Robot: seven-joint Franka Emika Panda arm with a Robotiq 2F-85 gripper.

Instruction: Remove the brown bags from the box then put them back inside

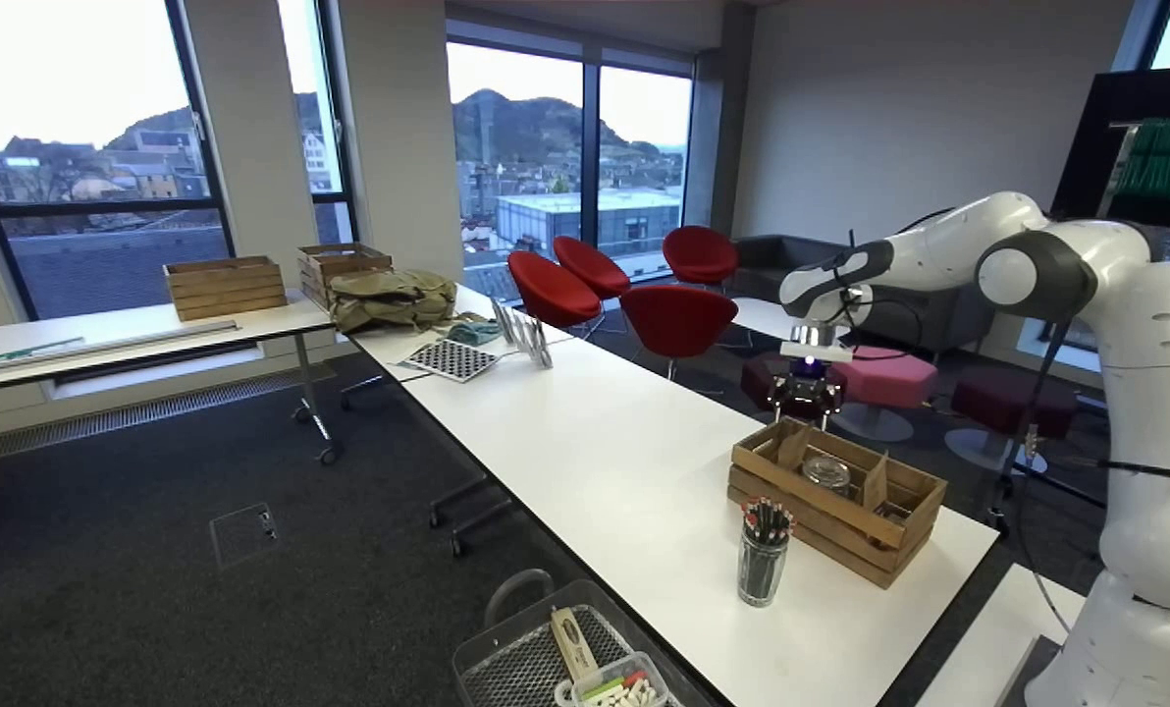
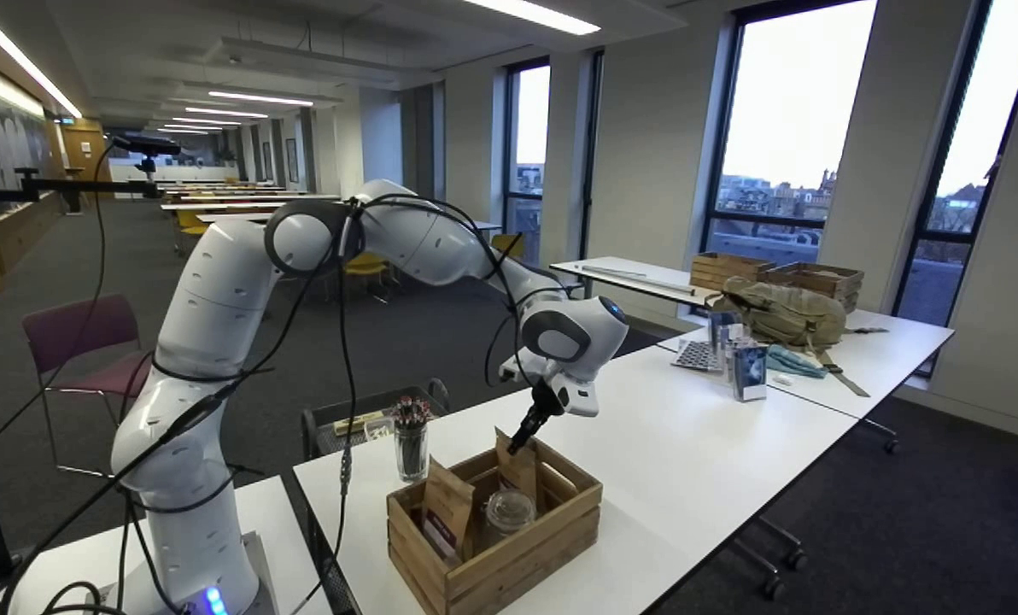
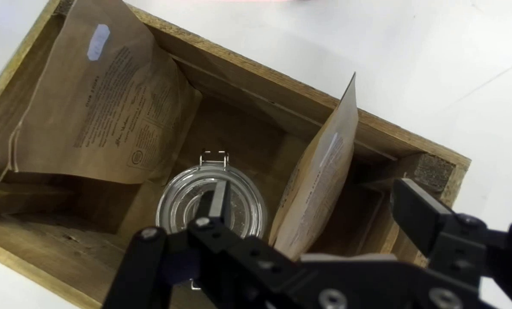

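"Where are the brown paper bags?"

"Both are in the wooden crate, on the white tabletop, near the corner where the end edge by the robot arm meets the long edge away from the glass of pencils. The near bag stands toward that end edge, the far bag away from it, and a clip-top glass jar sits between them."

"How do you think the far one handles?"

"Fairly light, I'd guess. It seems to bulge lower down and flatten at the top, so the filling probably sits low. The paper looks stiff enough to stand but easy to crease, and not very slippery; a hard squeeze on the bulge might split it."

"So take it where?"

"Across the thin flat top, I'd say, lifting straight so the bottom clears the jar."

"And the gripper?"

"Spread wide, nothing in its grip. By the wrist view, the far bag lies between the two fingers. Whether they brush the paper, I can't tell."
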